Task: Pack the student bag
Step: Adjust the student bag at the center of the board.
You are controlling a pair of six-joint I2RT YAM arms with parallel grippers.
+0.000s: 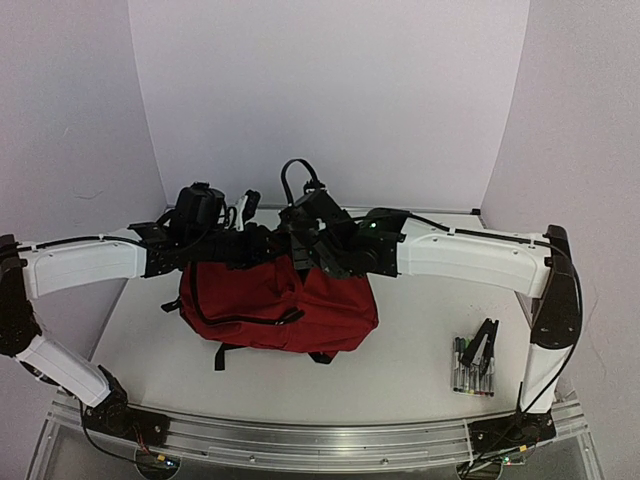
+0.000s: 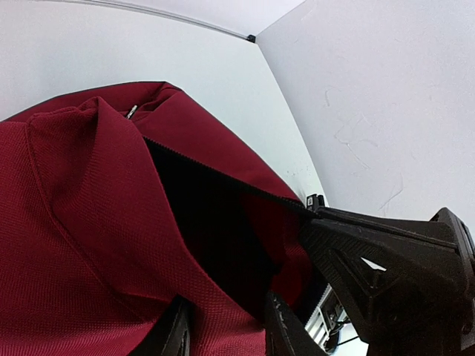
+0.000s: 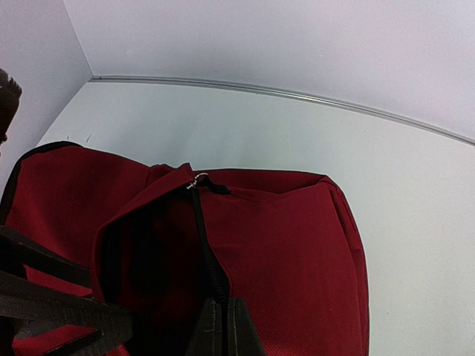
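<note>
My right jaws (image 3: 220, 320) are pressed fully together at the zip (image 3: 202, 222) of the bag (image 3: 297, 252). I cannot tell whether they pinch its tape or nothing at all. My left jaws (image 2: 226, 330) stand narrow, with a raised fold of red cloth between them, at one lip of the dark opening (image 2: 208, 222). The bag lies in the middle of the surface (image 1: 420, 350), under both wrists. I judge the step in hand is spreading the mouth. To do it well, I should draw the two lips apart gently and upward, gripping cloth rather than zip teeth, without dragging the bag. Marker pens (image 1: 472, 370) lie well apart, near my right arm's base.
</note>
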